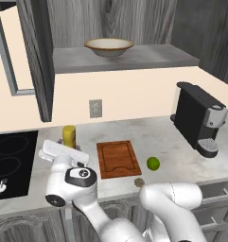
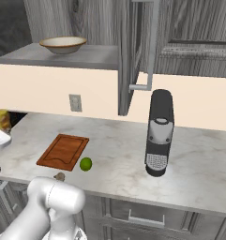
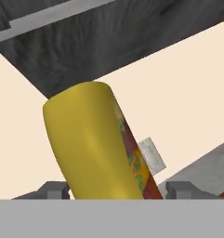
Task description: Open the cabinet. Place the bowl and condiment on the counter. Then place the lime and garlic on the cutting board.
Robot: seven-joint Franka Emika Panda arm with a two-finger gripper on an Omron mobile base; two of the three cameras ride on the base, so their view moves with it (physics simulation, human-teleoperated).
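We see dark grey wood grain on the cabinet [image 1: 37, 56], matt and streaked. The table [image 2: 119, 154] looks like pale marbled stone, smooth. The cutting board [image 1: 118, 158] is reddish-brown wood. The lime [image 1: 153, 163] shines glossy green. The condiment [image 3: 92, 144] looks like smooth yellow plastic with a printed label. The coffee machine [image 2: 159, 133] is black with silvery metal-looking trim.

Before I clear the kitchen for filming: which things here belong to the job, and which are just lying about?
Job: cabinet, bowl, condiment, counter, board, lime, garlic.
Lying about: coffee machine, cooktop, wall socket.
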